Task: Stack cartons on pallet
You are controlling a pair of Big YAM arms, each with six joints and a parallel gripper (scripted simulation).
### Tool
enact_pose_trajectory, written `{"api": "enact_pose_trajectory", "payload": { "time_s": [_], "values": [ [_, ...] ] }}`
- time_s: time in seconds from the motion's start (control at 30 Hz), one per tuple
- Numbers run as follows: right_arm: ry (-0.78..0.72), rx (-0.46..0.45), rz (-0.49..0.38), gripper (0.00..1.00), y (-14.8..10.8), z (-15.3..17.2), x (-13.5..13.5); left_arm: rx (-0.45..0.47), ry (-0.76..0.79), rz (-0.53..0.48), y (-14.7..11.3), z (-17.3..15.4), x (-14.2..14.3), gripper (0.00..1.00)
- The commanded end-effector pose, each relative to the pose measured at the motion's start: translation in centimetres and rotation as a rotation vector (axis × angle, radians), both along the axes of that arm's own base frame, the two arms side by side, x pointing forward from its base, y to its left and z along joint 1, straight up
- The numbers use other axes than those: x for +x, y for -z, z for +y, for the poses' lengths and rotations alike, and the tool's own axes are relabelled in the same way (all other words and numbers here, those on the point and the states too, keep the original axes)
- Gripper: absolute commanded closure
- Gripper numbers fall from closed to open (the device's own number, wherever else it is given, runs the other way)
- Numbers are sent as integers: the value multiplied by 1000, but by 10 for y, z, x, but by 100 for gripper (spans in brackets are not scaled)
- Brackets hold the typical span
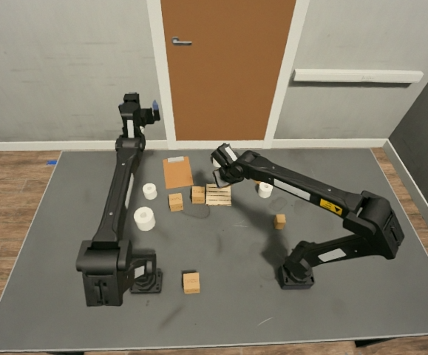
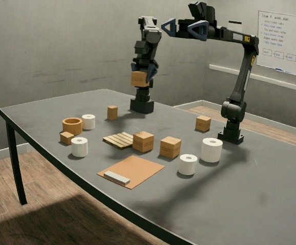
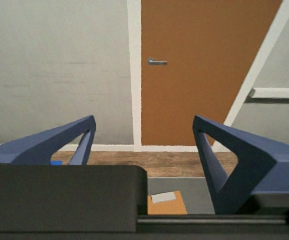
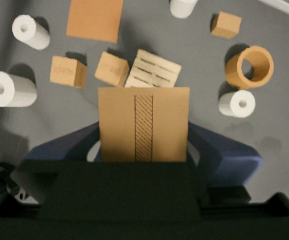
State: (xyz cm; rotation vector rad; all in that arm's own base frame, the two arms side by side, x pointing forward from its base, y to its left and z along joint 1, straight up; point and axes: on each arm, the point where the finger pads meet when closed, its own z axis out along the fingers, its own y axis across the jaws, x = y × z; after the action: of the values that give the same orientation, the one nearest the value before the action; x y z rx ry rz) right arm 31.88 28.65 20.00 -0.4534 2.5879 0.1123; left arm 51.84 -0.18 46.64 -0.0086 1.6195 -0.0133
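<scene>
My right gripper (image 2: 141,75) (image 4: 143,120) is shut on a cube carton (image 2: 136,80) (image 4: 119,120), held high above the table. Its taped face shows in the right wrist view; no number is visible. The wooden pallet (image 1: 218,197) (image 2: 118,139) (image 4: 159,59) bears no carton. A second carton (image 1: 198,195) (image 2: 142,141) (image 4: 112,68) stands close beside it. A third carton (image 1: 175,202) (image 2: 169,147) (image 4: 68,71) stands a little farther off. A fourth (image 1: 191,282) (image 2: 203,123) stands near the left arm's base. My left gripper (image 2: 175,27) (image 3: 144,120) is open and empty, high up.
White rolls (image 1: 144,218) (image 2: 79,147) (image 4: 237,104) stand on both sides. A clipboard (image 1: 177,174) (image 2: 134,170) lies behind the cartons. An orange ring (image 2: 72,127) (image 4: 261,72) and a small box (image 2: 67,138) (image 4: 226,25) stand beyond the pallet. A narrow box (image 1: 279,221) (image 2: 112,113) stands before the right arm.
</scene>
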Motion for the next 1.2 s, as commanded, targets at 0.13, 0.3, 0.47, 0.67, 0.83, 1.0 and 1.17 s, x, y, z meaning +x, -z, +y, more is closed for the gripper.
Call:
{"api": "enact_pose_trajectory", "payload": {
  "time_s": [0.13, 0.3, 0.47, 0.67, 0.83, 1.0, 1.17],
  "values": [
    [4, 0, 8, 45, -34, 23, -3, 14, -3, -60, -32, 1, 0, 0],
    [87, 124, -14, 45, -43, 13, 4, 14, -3, -60, -32, 1, 0, 0],
    [163, 300, 29, 45, -33, 8, 3, 14, -3, -60, -32, 1, 0, 0],
    [237, 661, 114, 45, -33, 9, 1, 14, -3, -60, -32, 1, 0, 0],
    [290, 922, 179, 45, -34, 10, 0, 14, -3, -60, -32, 1, 0, 0],
    [305, 1034, 224, 45, -27, 15, -3, 14, -3, -60, -32, 1, 0, 0],
    [324, 1148, 254, 45, -19, 12, -1, 14, -3, -60, -32, 1, 0, 0]
  ]
}}
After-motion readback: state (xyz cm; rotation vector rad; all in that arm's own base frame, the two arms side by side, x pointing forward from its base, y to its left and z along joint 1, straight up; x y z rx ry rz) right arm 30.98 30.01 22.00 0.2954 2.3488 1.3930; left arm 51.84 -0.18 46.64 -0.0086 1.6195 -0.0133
